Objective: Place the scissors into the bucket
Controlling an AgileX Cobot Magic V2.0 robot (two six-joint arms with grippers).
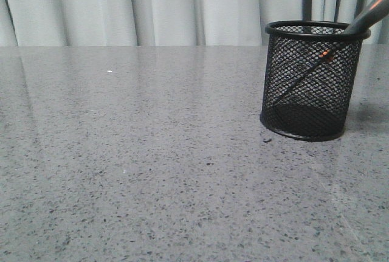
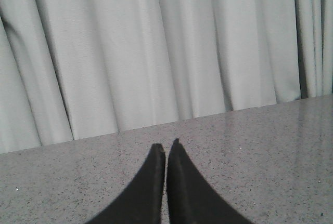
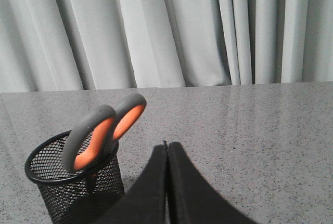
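The bucket (image 1: 309,79), a black wire-mesh cup, stands upright on the grey speckled table at the right. The scissors (image 1: 364,14) stand in it blades down, leaning against the rim, with the grey handles sticking out above it; the orange pivot shows through the mesh. The right wrist view shows the bucket (image 3: 73,182) and the scissors' orange-lined handles (image 3: 101,130) beside my right gripper (image 3: 167,145), which is shut, empty and apart from them. My left gripper (image 2: 165,145) is shut and empty over bare table. Neither gripper shows in the front view.
Pale pleated curtains (image 1: 152,6) hang behind the table's far edge. The grey speckled tabletop (image 1: 134,171) stretches left of the bucket and in front of it.
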